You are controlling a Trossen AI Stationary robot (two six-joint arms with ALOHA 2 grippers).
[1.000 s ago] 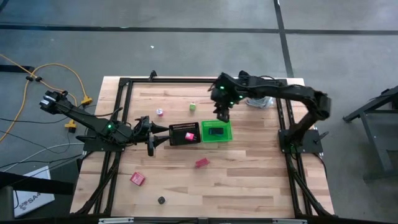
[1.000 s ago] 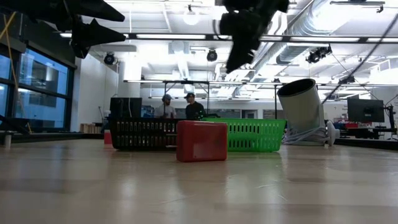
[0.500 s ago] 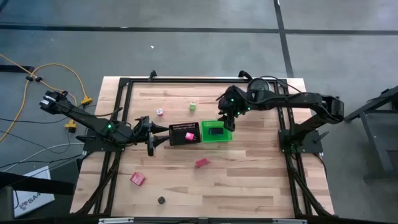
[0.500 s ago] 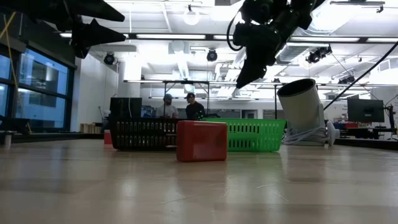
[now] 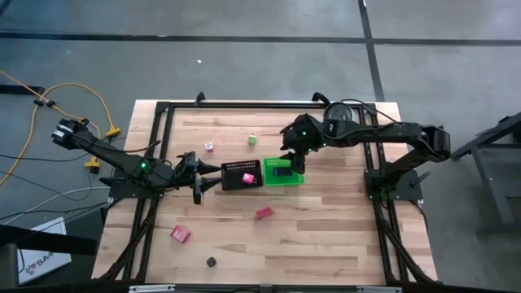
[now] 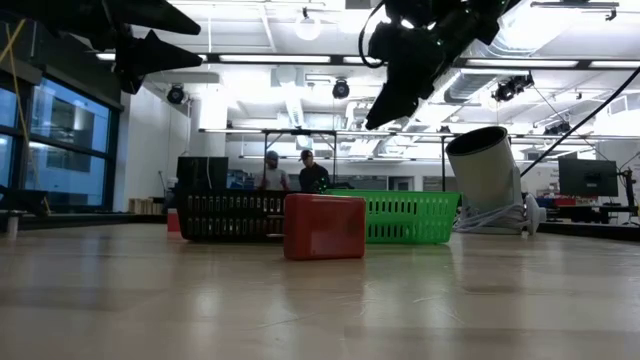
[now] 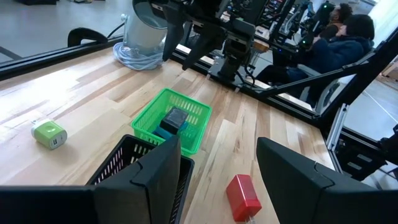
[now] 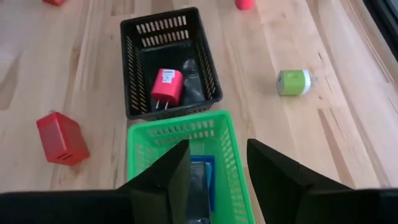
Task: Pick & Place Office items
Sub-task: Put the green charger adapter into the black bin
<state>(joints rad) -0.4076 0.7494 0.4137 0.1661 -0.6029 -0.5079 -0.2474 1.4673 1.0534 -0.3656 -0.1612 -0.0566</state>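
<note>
The wooden table (image 5: 326, 236) carries two small baskets side by side near its middle: a green basket (image 5: 283, 172) and, touching its side, a black basket (image 5: 242, 176). The right arm reaches in from the middle of the table's right side, and the right gripper (image 5: 290, 155) hangs in the air over the far edge of the green basket; its jaws are parted and hold nothing. The left gripper (image 5: 198, 181) hangs in the air beside the black basket, on the side away from the green one, with its jaws likewise spread and empty. A shiny silver can (image 6: 486, 178) stands tilted at the far right of the table on a coil of pale cord. Inside the green basket lie a blue block (image 8: 202, 174) and a dark block (image 7: 176, 116). The black basket holds a pink plug (image 8: 166, 86) next to a black piece (image 8: 190, 84). A red block (image 5: 264, 212) rests on the bare wood just in front of the baskets, and another red block (image 5: 180, 234) lies well apart, toward the near left. A green plug (image 8: 293, 82) and a small pink bit (image 5: 209, 146) lie beyond the baskets, and a small black round bit (image 5: 211, 262) sits near the front edge.
</note>
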